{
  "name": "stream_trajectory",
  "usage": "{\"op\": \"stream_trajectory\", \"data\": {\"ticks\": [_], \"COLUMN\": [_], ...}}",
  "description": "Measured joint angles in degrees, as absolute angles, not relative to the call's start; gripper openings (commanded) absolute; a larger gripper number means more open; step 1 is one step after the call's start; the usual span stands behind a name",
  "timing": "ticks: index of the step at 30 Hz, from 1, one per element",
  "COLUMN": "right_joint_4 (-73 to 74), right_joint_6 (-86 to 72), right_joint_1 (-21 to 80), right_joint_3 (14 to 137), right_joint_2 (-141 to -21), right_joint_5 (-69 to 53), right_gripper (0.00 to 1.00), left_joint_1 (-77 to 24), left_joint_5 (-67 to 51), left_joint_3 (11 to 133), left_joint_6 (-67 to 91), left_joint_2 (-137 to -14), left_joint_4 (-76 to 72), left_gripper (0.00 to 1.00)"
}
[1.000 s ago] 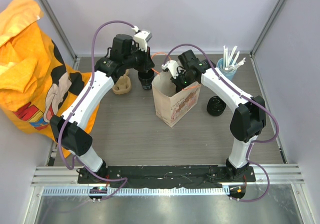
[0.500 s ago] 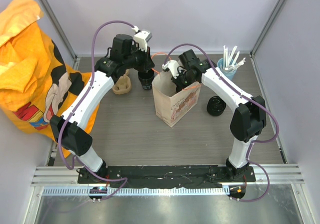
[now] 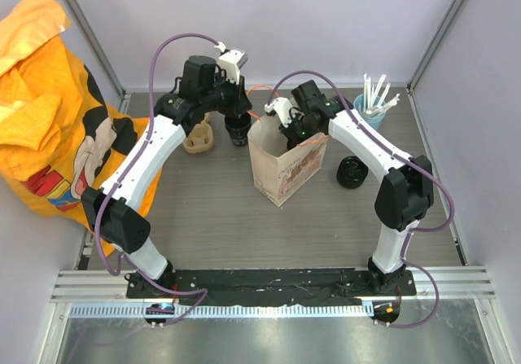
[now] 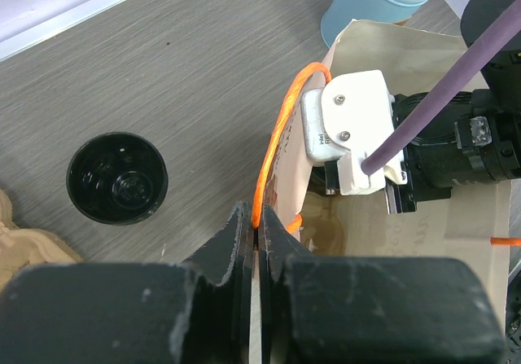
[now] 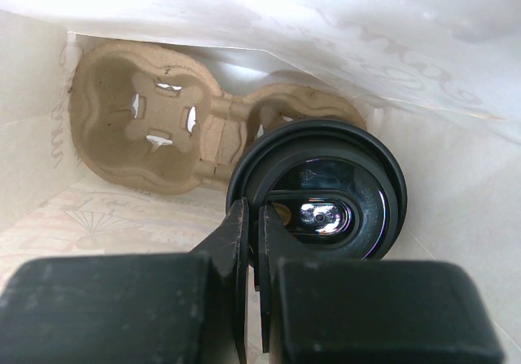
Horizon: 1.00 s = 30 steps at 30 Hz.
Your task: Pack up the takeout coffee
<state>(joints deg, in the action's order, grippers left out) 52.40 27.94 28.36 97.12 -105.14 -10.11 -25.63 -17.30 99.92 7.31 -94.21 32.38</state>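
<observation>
- Packing under way: the right tool [image 5: 253, 225], reaching down inside the tan printed paper bag [image 3: 281, 173], pinches the lid rim of the small black tapered takeout coffee cup [image 5: 326, 189], its jaws narrowed onto the round black lid's edge.
- The cup sits low in the bag, at one end of a moulded brown pulp carrier [image 5: 138, 128] lying on the bag's floor. Whether it is fully seated in a pocket cannot be told.
- The left tool [image 4: 256, 221], jaws almost together, clamps the bag's thin orange cord handle [image 4: 273, 136], apparently steadying the mouth.
- Likely next: settle the cup upright in the carrier, let go of the rim, then lift the right tool straight out without snagging the thin paper wall.
- The lid looks like glossy hard plastic with a raised ring. The carrier is matte, fibrous and lobed, with cut tabs. The bag is creased paper with a pale pattern.
- On the grey wood-grain counter [image 3: 212, 209] stand a second black cup [image 4: 116, 177] just left of the bag and a third black cup [image 3: 352, 171] to its right.
</observation>
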Motion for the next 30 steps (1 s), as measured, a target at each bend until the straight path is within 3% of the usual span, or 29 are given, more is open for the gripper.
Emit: {"op": "stream_trajectory", "data": {"ticks": [8,30], "right_joint_4": [52.3,53.8], "right_joint_6": [28.1,28.3], "right_joint_1": [28.3,28.2], "right_joint_3": [97.1,98.6], "right_joint_2": [-105.1,-104.6], "right_joint_5": [-10.0,-7.6], "right_gripper": [0.39,0.72], "left_joint_1": [-25.6,-25.6], "left_joint_5": [-17.5,-17.6], "left_joint_3": [99.9,99.5], "left_joint_6": [7.3,7.3], "left_joint_2": [-94.2,-94.2], "left_joint_4": [32.4,32.4], "left_gripper": [0.04,0.04]}}
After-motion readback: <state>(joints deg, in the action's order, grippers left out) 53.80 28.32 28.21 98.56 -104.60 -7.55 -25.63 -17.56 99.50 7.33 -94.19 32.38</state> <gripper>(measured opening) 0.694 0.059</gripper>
